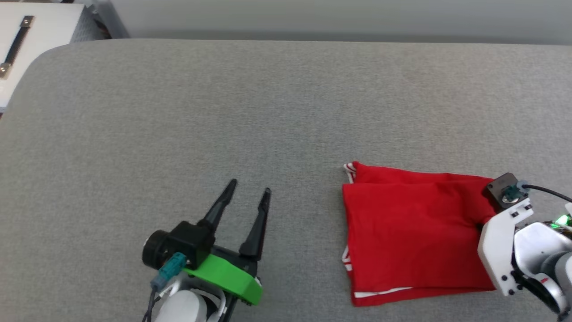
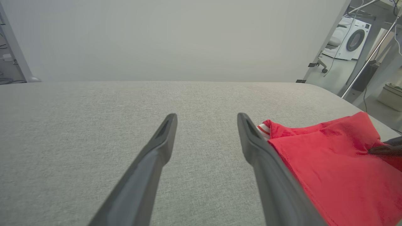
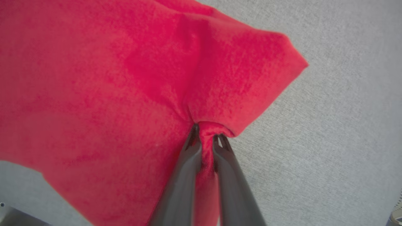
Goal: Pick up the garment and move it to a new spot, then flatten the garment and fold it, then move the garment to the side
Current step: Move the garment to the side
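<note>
Right end effector point(image 3: 205, 139) (nearly closed) pinches garment point(image 3: 94, 94).

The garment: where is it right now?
In the head view the folded garment lies lower right on the grey surface, its right edge pinched by the right gripper.

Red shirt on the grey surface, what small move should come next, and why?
Probably lift slightly and draw the garment sideways: it looks folded, and the right gripper has its jaws pinched on its edge, while the left gripper stands open, apart.
</note>
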Controlling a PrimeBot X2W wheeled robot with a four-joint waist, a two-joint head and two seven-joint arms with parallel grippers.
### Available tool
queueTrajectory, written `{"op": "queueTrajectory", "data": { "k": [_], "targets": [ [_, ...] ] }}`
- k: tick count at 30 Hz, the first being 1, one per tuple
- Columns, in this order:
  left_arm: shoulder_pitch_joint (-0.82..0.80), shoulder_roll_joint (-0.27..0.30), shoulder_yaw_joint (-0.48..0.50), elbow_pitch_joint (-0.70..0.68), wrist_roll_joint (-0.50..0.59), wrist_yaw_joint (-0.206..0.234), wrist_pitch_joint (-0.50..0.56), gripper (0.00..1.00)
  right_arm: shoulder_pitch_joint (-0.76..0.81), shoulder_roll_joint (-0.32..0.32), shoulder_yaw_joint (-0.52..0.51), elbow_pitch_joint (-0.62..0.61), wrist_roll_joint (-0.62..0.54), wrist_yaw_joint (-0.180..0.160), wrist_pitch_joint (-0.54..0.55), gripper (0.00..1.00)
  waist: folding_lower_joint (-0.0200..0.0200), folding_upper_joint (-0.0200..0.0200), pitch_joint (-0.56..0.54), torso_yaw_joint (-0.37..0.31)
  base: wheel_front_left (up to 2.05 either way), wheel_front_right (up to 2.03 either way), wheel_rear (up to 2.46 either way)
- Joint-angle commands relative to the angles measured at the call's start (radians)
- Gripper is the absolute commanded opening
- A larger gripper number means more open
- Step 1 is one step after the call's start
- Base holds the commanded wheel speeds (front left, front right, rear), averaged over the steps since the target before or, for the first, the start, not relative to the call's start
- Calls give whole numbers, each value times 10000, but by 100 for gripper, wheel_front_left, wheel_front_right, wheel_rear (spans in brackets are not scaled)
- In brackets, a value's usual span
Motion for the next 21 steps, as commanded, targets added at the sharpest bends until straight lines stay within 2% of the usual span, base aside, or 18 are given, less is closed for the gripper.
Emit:
{"op": "queueTrajectory", "data": {
  "k": [1, 9, 13, 17, 21],
  "targets": [
    [-278, 6, -261, 5, 122, -27, -59, 100, -253, -506, 108, -115, -45, -15, -108, 0, 0, -1, 222, -747, 0, 0, 0],
    [-964, 125, -803, -152, 255, -27, -59, 100, -735, -2888, 271, 132, 34, -15, -941, 0, 0, -1, 1265, -2076, 0, 0, 0],
    [-1511, 358, -1008, -481, 413, -27, -59, 100, -1122, -3727, -12, 801, -69, -15, -1830, 0, 0, -1, 2173, -2604, 0, 0, 0],
    [-2180, 639, -1478, -889, 720, -27, -59, 100, -1517, -4073, -539, 1873, -297, -15, -2878, 0, 0, -1, 3001, -2890, 0, 0, 0],
    [-2762, 757, -2051, -1583, 1061, -27, -59, 100, -1982, -4127, -1111, 3105, -700, -15, -3851, 0, 0, -1, 3688, -2977, 0, 0, 0]
  ]
}}
